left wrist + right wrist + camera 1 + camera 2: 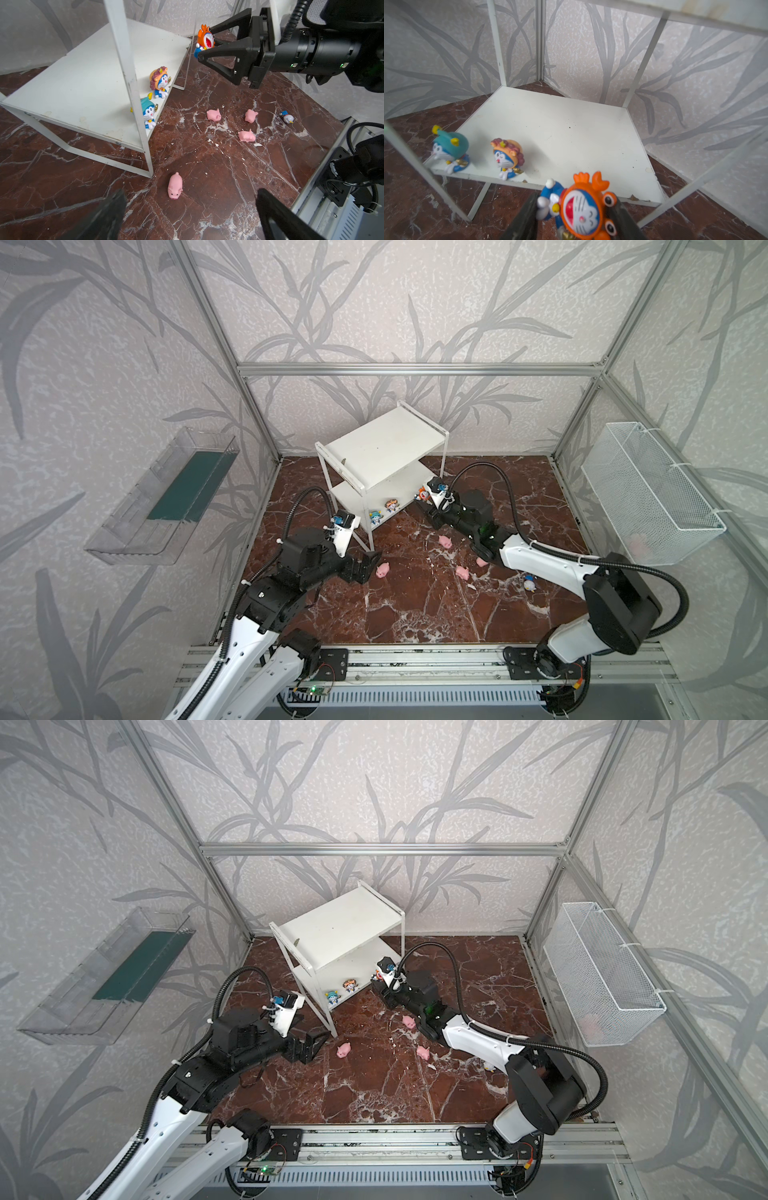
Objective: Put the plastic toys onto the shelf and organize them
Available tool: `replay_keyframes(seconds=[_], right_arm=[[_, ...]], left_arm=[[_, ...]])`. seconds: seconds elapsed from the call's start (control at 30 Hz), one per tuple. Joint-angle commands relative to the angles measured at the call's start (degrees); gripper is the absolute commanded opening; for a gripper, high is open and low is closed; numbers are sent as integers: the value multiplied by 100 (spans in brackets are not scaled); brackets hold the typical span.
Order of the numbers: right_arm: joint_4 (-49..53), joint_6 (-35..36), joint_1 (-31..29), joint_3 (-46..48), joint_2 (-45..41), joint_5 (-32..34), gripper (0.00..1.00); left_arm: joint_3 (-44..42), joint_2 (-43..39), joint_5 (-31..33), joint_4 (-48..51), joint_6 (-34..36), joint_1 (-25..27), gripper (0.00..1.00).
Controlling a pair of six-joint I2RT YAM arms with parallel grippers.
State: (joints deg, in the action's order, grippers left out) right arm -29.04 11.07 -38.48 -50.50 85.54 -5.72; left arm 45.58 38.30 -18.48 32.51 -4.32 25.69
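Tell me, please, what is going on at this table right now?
The right gripper grips an orange crab-hooded cartoon figurine just off the edge of the white two-tier shelf, at its lower board, where a teal-hooded figurine and a lion-maned figurine stand. The left gripper hangs open above the marble tabletop, near one of four pink plastic pigs lying there. A small blue-and-white figurine also lies on the tabletop.

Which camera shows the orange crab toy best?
Right wrist view: the orange crab toy is close, face-on between the fingers. Left wrist view shows it smaller; both top views, a speck.
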Motion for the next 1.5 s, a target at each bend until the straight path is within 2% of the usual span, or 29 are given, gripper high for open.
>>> replay_keyframes(seconds=[0.0, 0.17, 0.4, 0.57, 0.63, 0.77, 1.1, 1.23, 1.37, 1.47], right_arm=[[256, 614, 9, 198, -568, -708, 47], [696, 1202, -233, 618, -1333, -1172, 46], [1291, 1911, -1271, 685, -1715, -949, 47], [1596, 2070, -1765, 682, -1819, -825, 47], [1673, 2156, -1942, 664, -1855, -650, 47], [1673, 2206, -2252, 631, -1918, -294, 47], [1795, 2314, -2421, 331, -1814, 54, 47], [1700, 2283, -2419, 247, -1771, 215, 47], [1744, 2312, -2419, 163, -1777, 199, 47], [1752, 2320, -2427, 141, -1795, 124, 48]], left_arm=[[84, 68, -444, -42, -42, -29, 99], [122, 236, -871, -73, -89, -29, 99], [125, 258, -1399, -153, -140, -30, 99], [53, 142, -1545, -219, -157, -20, 99], [56, 175, -1697, -228, -152, -20, 96], [71, 274, -2091, -252, -170, -16, 83], [8, 324, -2667, -392, -262, 119, 79], [14, 419, -2700, -360, -236, 214, 74], [33, 482, -2600, -301, -185, 273, 74], [57, 535, -2566, -266, -149, 289, 65]])
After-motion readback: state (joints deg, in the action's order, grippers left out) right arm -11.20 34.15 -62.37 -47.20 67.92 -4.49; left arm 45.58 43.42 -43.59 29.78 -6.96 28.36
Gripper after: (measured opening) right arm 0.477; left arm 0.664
